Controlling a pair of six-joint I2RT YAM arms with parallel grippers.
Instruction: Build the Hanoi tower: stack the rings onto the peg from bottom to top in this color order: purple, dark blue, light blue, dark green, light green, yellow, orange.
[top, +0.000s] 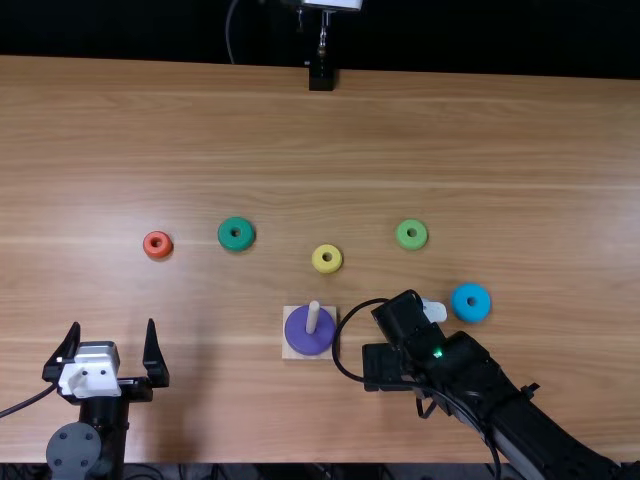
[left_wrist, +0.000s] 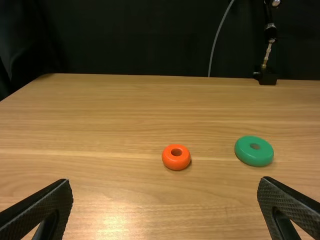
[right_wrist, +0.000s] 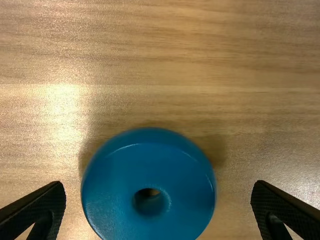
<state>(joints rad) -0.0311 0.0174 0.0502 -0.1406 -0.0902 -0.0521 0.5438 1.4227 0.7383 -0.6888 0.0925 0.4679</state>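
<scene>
The right gripper (right_wrist: 158, 184) is spread, with 2 fingers apart from the blue ring (right_wrist: 150, 170), which lies flat on the bench (right_wrist: 250, 50). It seems light, stiff, a little slippery; better to pinch its round outer wall at 2 opposite sides.

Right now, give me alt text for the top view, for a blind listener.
A purple ring sits on the peg; orange, dark green, yellow, light green and light blue rings lie loose on the table, left to right. Open left gripper, near left; right arm beside the light blue ring.
</scene>
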